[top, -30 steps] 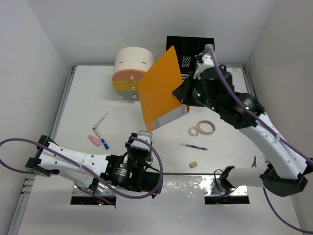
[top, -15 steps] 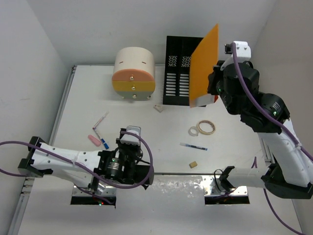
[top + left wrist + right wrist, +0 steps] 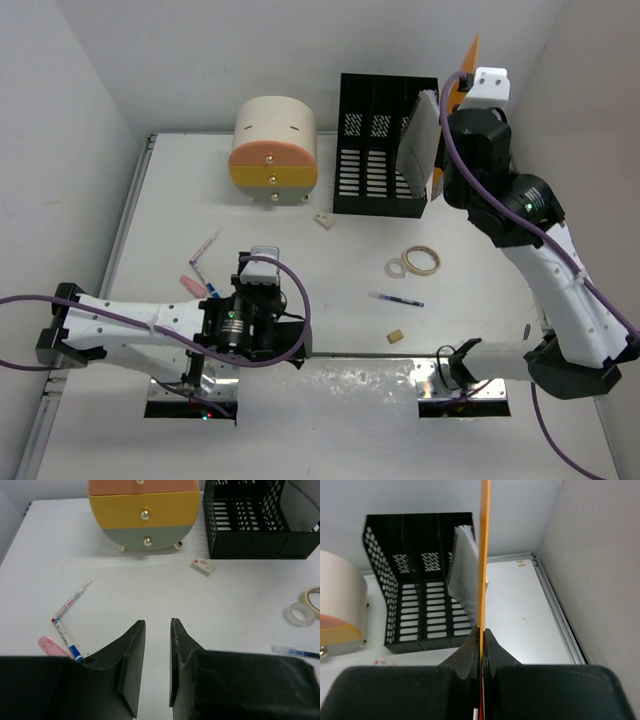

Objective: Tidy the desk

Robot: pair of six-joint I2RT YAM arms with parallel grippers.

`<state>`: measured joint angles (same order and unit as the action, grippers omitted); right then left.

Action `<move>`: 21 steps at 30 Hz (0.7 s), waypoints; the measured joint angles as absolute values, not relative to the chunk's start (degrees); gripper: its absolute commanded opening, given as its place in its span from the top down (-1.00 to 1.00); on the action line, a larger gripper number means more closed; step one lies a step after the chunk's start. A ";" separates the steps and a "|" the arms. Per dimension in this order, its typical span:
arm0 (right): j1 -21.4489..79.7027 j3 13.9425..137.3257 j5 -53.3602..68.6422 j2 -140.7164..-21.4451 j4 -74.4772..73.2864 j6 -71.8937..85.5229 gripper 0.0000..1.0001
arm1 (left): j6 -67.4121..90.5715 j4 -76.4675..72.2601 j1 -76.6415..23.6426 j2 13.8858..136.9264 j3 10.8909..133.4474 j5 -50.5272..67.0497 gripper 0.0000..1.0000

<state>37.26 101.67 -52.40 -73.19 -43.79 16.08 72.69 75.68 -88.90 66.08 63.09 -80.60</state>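
Clamps right pincer (image 3: 481, 633) on upright folder (image 3: 485, 530), rack (image 3: 415, 522) ahead-left; holds left pincer (image 3: 157, 665) slightly apart, empty, above bench (image 3: 150, 590).

The desk (image 3: 340, 260) carries a drawer unit (image 3: 273, 150), a black rack (image 3: 375, 170), tape rolls (image 3: 421, 261) and pens (image 3: 396, 299).

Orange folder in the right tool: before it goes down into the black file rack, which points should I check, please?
1. Grip: ok. The right tool is shut on the lower edge of the orange folder.
2. Folder upright: ok, it shows edge-on and vertical in the right wrist view.
3. Folder lined up with a slot of the black file rack: cannot tell; it stands near the rack's right wall.
4. Right slot free: not ok, white paper leans in it.
5. Left tool out of the way: ok, open, empty, low over the desk, away from the rack.
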 measured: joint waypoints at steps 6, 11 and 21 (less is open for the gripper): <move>30.22 101.56 -46.87 -76.07 -42.46 16.49 1.00 | 72.20 75.66 -85.73 66.08 63.09 -80.90 0.63; 29.04 101.56 -42.68 -77.93 -41.34 16.69 1.00 | 71.75 75.68 -83.37 65.95 62.89 -81.30 0.63; 27.11 101.54 -37.06 -79.57 -38.41 16.34 1.00 | 68.86 74.94 -80.05 65.49 62.89 -81.97 0.62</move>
